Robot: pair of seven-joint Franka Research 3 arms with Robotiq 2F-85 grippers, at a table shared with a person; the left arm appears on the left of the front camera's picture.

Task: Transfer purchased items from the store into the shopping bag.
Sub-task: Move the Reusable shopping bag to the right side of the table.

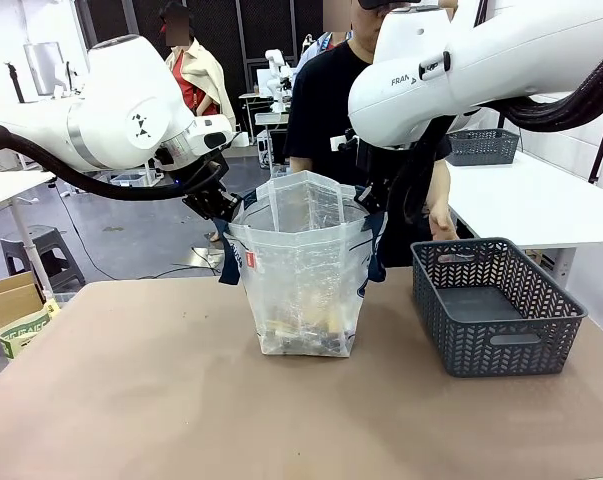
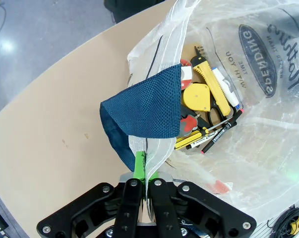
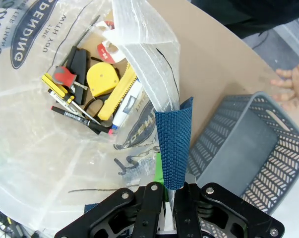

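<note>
The shopping bag, translucent with navy straps, stands open at the table's middle, its mouth stretched between both grippers. My left gripper is shut on its left rim beside the blue strap, seen close in the left wrist view. My right gripper is shut on the right rim and strap, seen close in the right wrist view. The purchased items lie in the bag's bottom: a yellow tape measure, a yellow cutter, pens. The grey lattice basket stands empty to the right.
A person in black stands behind the bag, one hand reaching toward the basket's far side. A second grey basket sits on a white table at the back right. A cardboard box is off the table's left edge.
</note>
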